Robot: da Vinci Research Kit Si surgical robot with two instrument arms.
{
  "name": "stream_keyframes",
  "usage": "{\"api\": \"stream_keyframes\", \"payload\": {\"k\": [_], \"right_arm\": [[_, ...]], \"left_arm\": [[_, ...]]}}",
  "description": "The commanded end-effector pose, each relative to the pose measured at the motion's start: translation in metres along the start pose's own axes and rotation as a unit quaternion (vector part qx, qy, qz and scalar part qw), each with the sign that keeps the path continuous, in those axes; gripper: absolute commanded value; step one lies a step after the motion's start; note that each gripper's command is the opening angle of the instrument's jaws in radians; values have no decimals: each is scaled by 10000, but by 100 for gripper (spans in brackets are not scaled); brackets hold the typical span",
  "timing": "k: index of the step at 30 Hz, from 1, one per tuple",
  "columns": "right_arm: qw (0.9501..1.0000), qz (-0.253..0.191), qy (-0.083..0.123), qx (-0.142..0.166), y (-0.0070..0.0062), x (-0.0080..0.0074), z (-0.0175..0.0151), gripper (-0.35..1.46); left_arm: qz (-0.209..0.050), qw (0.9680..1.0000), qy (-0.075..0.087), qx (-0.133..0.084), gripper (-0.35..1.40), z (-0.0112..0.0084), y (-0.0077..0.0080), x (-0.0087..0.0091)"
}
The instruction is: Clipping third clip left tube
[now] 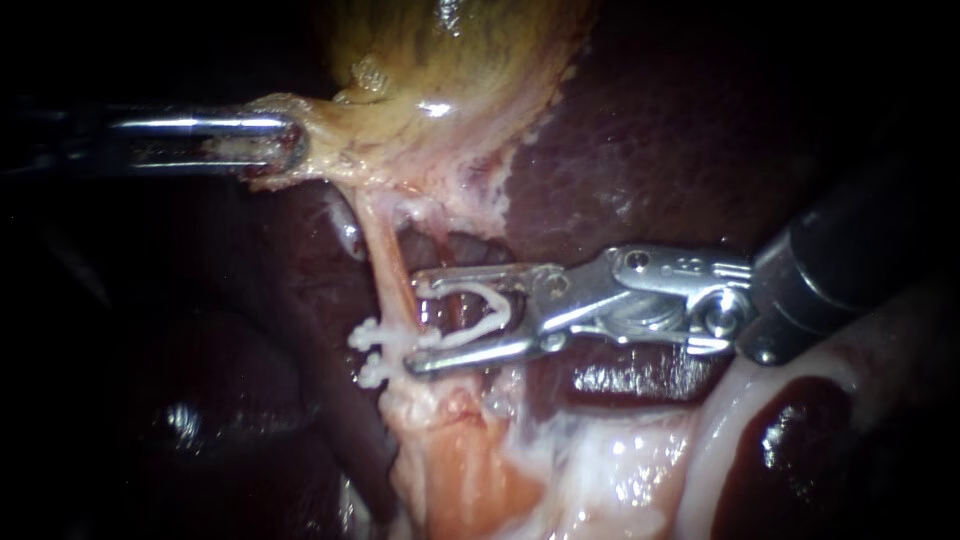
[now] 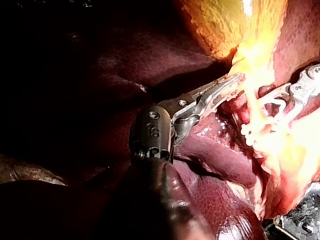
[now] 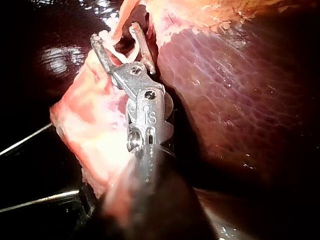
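Across the liver's (image 1: 650,130) dark face the pale tube (image 1: 385,245) runs down from the gallbladder (image 1: 450,50) toward the fatty tissue near the lower edge; your left instrument (image 1: 288,145) has its jaws pinched on the whitish tissue at the gallbladder's neck, holding the tube taut. What look like two seated clips (image 1: 365,337) already sit on the tube, one just below the other; so the earlier part of the job reads as done. Your right instrument (image 1: 415,320) carries a white clip (image 1: 490,310) cradled between its two jaws, which stand wide apart with the clip unclosed. The jaw tips reach the tube just above the seated clips; whether the tube lies fully inside the clip you cannot tell from these views. What is left, by my judgement: settle the clip around the tube, squeeze it closed, then back the jaws off.
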Motion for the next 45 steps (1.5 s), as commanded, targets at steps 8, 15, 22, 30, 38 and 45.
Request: {"api": "stream_keyframes", "payload": {"k": [8,15,22,30,38,45], "right_arm": [[9993,355,73,98,11,15,35,49],[9987,476,167,101,11,23,48,49],[9980,513,359,99,14,40,49,49],[9963,555,650,-28,20,71,34,50],[9956,418,837,-47,16,85,25,50],[9938,426,1006,188,-5,101,17,50]], "left_arm": [[0,10000,2,1,-35,1,0,0],[0,10000,3,3,-35,1,0,0],[-1,10000,5,6,-35,3,0,1],[-1,10000,5,7,-35,3,0,1],[-1,10000,5,6,-35,3,0,1],[0,10000,1,0,-35,1,0,0]]}}
